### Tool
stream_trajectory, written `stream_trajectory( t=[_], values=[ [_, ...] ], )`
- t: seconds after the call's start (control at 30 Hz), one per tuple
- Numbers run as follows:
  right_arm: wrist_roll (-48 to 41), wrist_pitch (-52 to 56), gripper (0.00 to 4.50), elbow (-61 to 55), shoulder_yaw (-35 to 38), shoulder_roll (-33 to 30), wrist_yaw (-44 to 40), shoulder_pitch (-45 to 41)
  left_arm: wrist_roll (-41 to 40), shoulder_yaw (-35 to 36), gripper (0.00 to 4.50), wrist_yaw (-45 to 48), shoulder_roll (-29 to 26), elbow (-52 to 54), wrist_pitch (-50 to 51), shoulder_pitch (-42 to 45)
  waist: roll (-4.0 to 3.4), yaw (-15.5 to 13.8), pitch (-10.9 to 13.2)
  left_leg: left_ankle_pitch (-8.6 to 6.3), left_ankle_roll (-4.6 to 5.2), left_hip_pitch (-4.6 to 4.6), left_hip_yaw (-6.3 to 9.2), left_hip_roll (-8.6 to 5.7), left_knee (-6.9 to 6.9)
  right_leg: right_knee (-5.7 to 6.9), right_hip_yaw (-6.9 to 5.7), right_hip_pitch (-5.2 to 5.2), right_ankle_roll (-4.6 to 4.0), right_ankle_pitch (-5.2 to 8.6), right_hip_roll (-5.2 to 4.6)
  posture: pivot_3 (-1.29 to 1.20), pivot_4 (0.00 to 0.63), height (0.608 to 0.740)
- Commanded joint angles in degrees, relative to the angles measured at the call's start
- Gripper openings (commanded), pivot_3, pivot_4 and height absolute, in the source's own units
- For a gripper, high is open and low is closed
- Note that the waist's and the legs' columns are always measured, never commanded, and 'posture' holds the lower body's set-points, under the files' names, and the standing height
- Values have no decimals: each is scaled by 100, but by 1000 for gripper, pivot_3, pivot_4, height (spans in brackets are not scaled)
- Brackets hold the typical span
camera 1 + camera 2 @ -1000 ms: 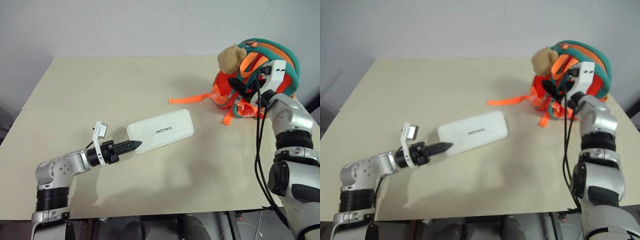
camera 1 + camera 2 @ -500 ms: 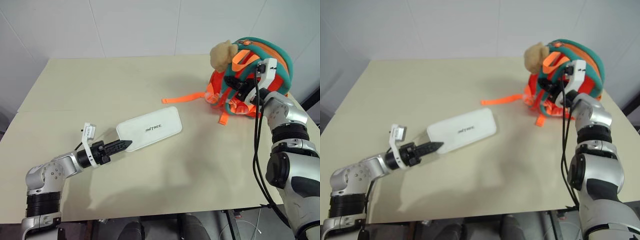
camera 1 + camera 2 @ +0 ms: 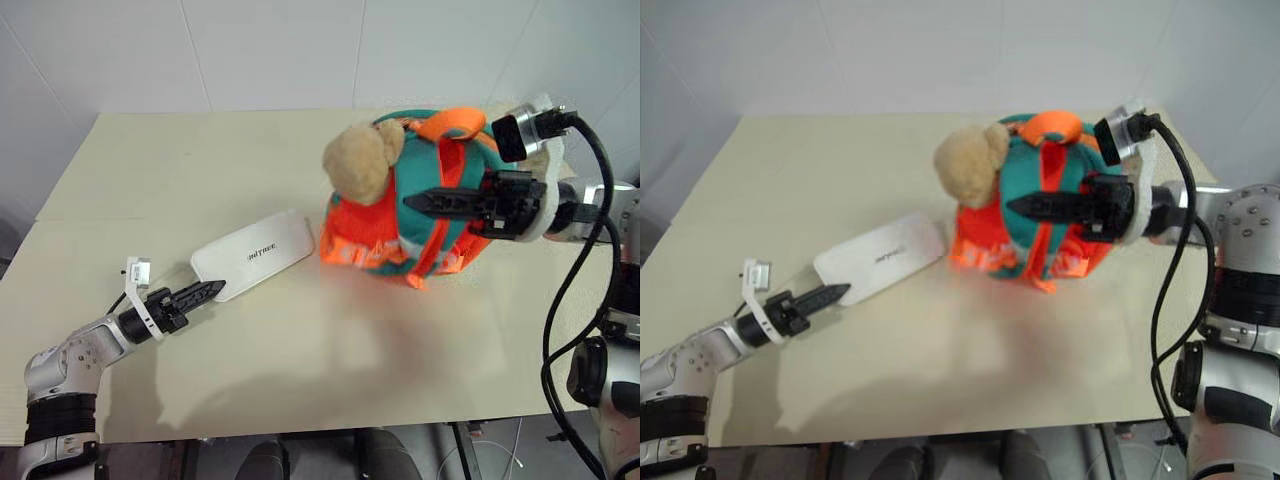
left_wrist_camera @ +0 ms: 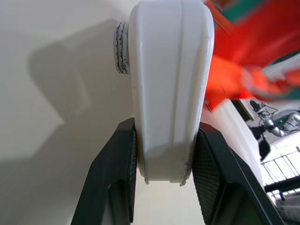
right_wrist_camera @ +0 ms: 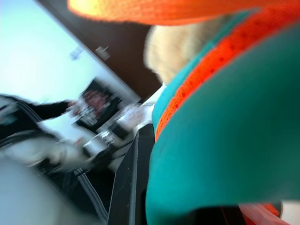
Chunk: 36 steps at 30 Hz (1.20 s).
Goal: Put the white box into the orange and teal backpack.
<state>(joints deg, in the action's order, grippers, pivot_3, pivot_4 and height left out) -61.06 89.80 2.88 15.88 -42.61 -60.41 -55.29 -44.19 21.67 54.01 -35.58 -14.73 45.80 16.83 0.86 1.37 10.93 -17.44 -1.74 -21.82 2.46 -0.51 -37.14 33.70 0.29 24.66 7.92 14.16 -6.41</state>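
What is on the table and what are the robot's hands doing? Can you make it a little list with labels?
table: tan top
white box: lies flat on the table
left gripper: shut on one end of the white box
orange and teal backpack: lifted, beside the box
right gripper: shut on the backpack
plush toy: tan, on the backpack
box in backpack: not yet

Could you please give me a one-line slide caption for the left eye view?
Left gripper clamps the flat white box while right gripper lifts the orange and teal backpack.
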Motion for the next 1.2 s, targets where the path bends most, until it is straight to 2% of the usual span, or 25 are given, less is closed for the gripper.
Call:
stream_trajectory(
  t=[0.03, 0.1, 0.17, 0.37, 0.6, 0.8, 1.03, 1.2],
  values=[
    [-889, 270, 549, -241, 196, -595, 62, 140, 0, 290, 1291, 14, -65, 24, -234, -216, 0, -5, 0, 0, 1, 0, 0, 0, 0, 0, 0, 0, 0, 0, -1, 0, 150, 740],
    [-1219, 270, 549, -267, 40, -1000, 50, 375, -70, 377, 1291, 25, -27, 175, -300, -380, 0, -19, 0, -5, 8, -1, -2, -1, 1, -5, 0, 0, 0, 0, -1, 0, 150, 740],
    [-1219, 270, 549, -147, 25, -1115, 156, 466, -137, 437, 1291, 22, 21, 369, -375, -507, 0, -29, 0, -13, 17, -3, -8, 0, 0, -10, -3, 0, 0, 0, -2, 0, 150, 740],
    [-770, 31, 549, -8, -150, -1117, 90, 877, -521, 747, 1291, -82, 63, 1158, -328, -745, 7, -42, -4, -15, 19, -3, -17, 2, -14, -6, -1, -2, 3, -2, -1, 0, 150, 740],
    [-429, -541, 549, -267, -583, -994, -224, 1381, -1693, 1405, 1291, -458, -68, 2493, 203, -904, 7, -131, -4, -17, 20, -6, -17, 3, -19, -6, -1, -1, 4, -2, 0, 0, 150, 740],
    [-80, -934, 549, -79, -939, -969, -494, 1424, -2487, 1750, 1291, -830, -395, 3123, 503, -845, 9, -114, -5, -17, 20, 1, -17, 8, -28, -2, 1, -5, 1, -3, 10, 0, 150, 740],
    [290, -1205, 549, 108, -1228, -957, -764, 1363, -2838, 1309, 1291, -662, -760, 3326, 678, -574, 10, -119, -6, -16, 20, 23, -20, 10, -29, -8, 4, -21, -8, 0, 17, 0, 150, 740],
    [326, -1187, 549, 59, -1220, -890, -742, 1360, -2445, 842, 1291, -155, -1109, 2949, 527, -191, 11, -112, -7, -16, 19, 29, -24, 15, -27, -2, 7, -21, -15, 4, 25, 0, 150, 740]
  ],
)
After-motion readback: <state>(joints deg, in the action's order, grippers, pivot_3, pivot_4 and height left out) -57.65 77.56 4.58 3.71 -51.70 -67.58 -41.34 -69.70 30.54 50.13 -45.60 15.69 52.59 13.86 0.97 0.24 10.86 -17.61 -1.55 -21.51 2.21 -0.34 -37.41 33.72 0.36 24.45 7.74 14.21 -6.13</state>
